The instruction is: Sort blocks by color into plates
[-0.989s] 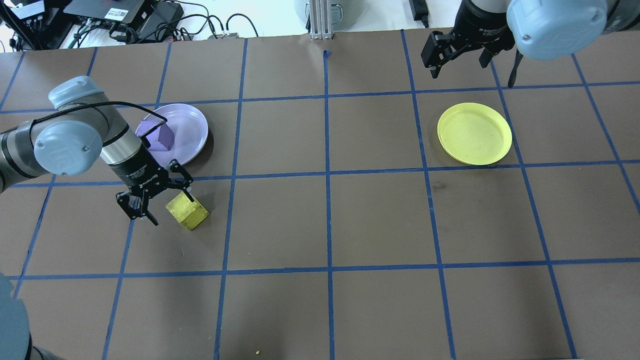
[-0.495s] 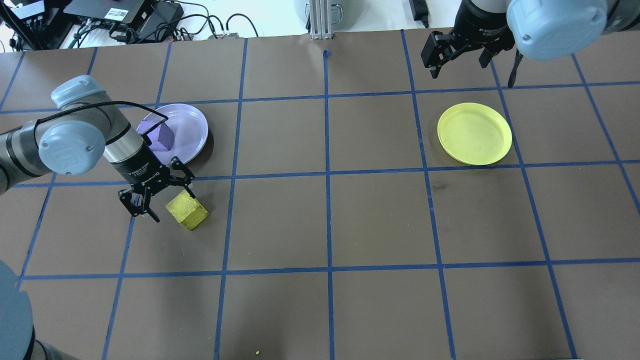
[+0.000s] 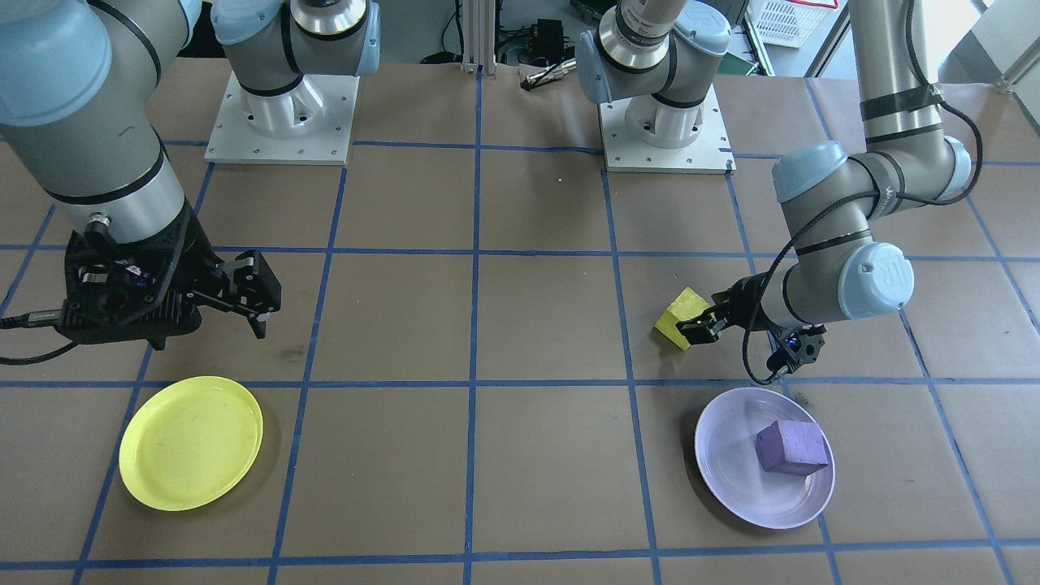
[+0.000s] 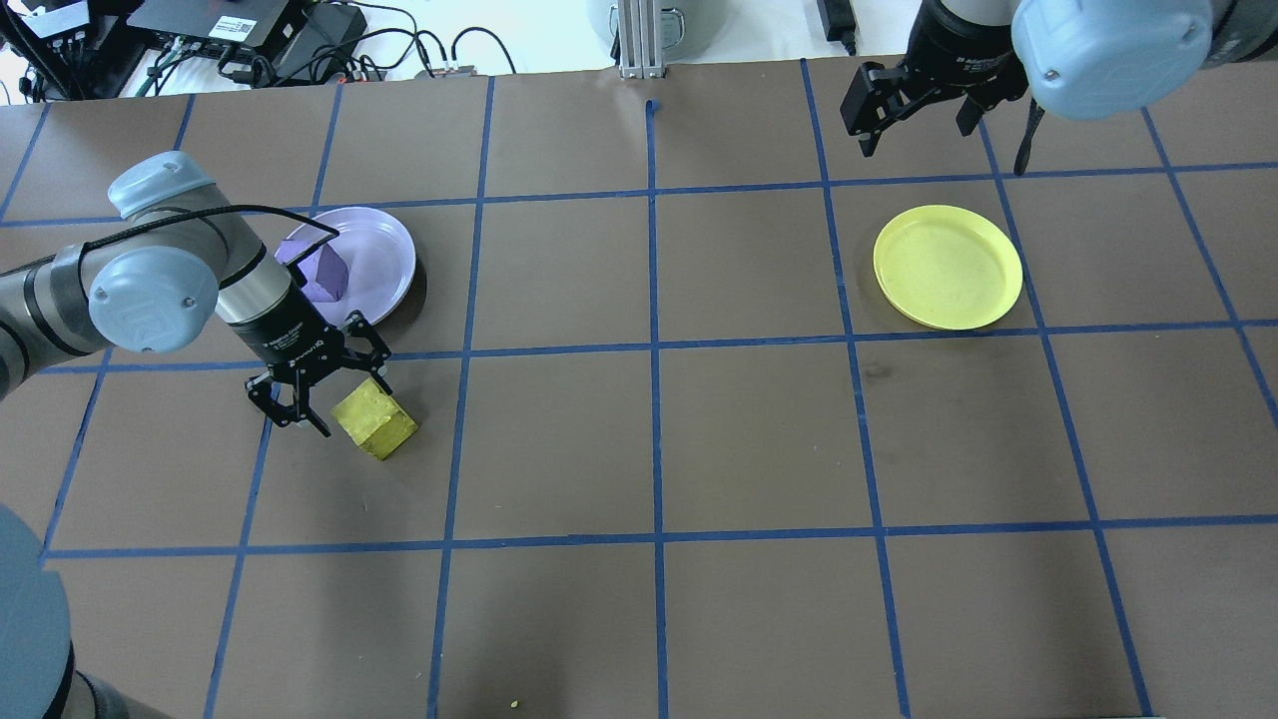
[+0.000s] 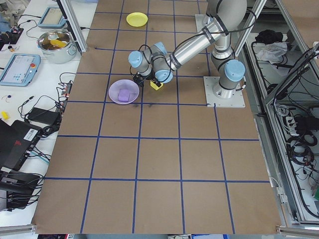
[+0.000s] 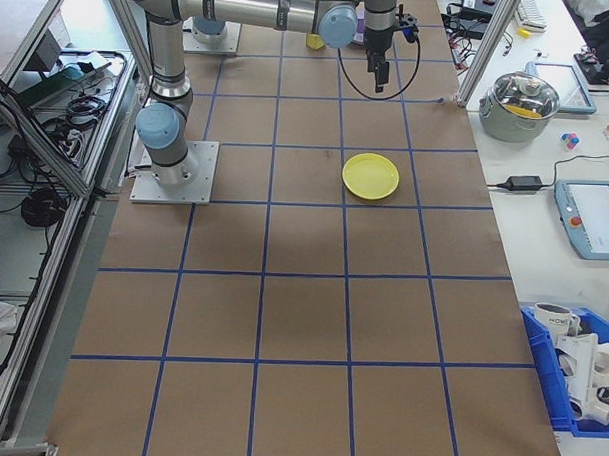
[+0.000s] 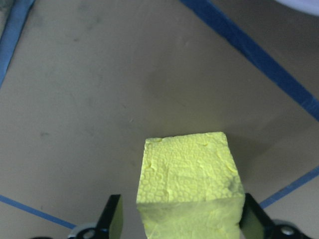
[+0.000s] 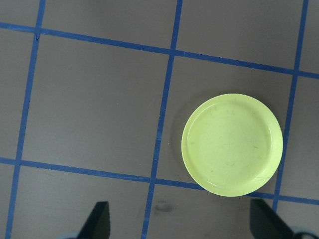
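L pincer (image 4: 326,399) is low over the table (image 4: 759,439), fingers spread w/ the yellow block (image 4: 374,421) partly between them. Overhead can't settle contact; L wrist cam does: block (image 7: 192,186) sits between both finger pads w/ a thin gap on the left side, right side too close to tell, resting on the brown paper. Front cam shows the block (image 3: 682,314) tilted, corner toward the pincer (image 3: 700,325).

Purple block (image 3: 790,447) lies inside the lavender plate (image 3: 731,479), off-centre toward the robot's left rim; overhead hides part of it (image 4: 321,272) behind the L wrist, front cam shows it whole.

R pincer (image 4: 914,110) hangs high at the far table edge, fingers spread, nothing in it. R wrist cam looks straight down on the yellow plate (image 8: 232,144), bare inside, w/ both fingertips wide at frame bottom. Same plate (image 4: 949,267) well apart from the yellow block, across the table.
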